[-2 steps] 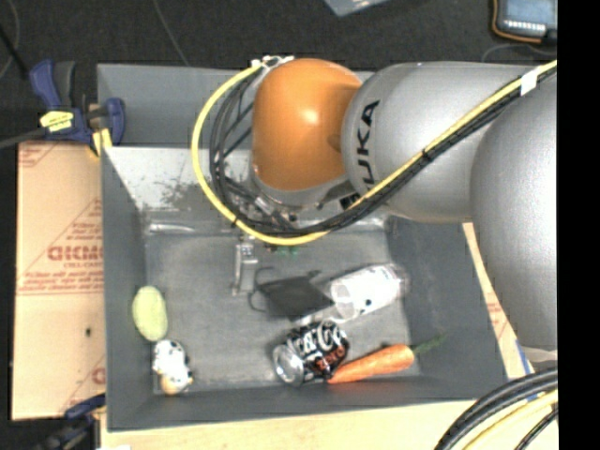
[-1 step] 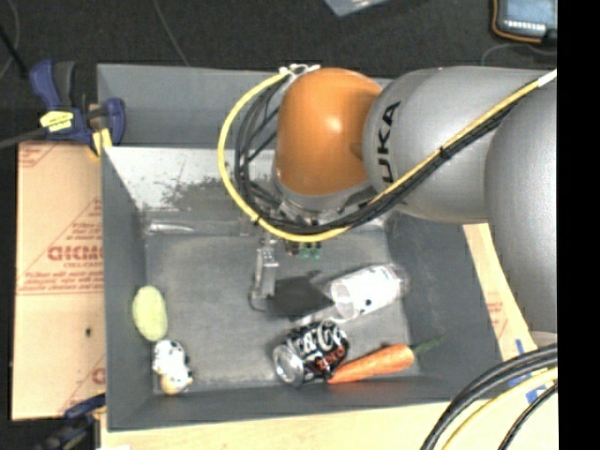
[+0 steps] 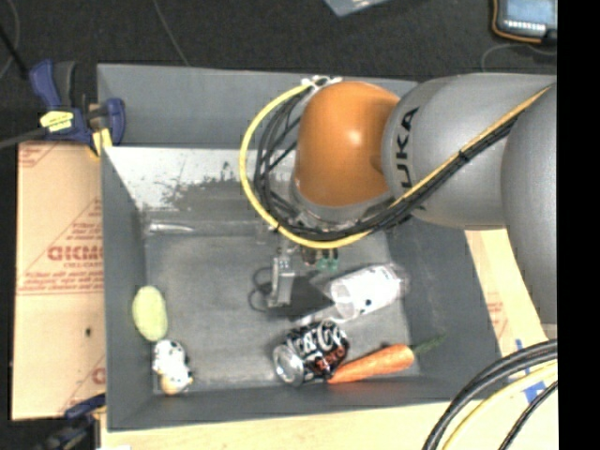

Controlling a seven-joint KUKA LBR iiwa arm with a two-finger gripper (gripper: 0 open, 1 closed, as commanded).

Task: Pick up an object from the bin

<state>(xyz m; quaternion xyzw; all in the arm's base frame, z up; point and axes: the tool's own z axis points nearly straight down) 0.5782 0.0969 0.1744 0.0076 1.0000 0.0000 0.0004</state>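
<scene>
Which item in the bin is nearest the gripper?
The white plastic bottle, just right of the gripper; the crushed black can and orange carrot lie lower, the pale oval and spotted toy far left.

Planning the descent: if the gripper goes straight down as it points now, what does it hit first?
Probably the bare bin floor, just beside the white bottle; a dark patch under the gripper may be shadow or an object.

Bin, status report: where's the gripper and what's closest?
Gripper low over middle of bin. White plastic bottle lies close beside it. Crushed black can and carrot by the near wall.
</scene>
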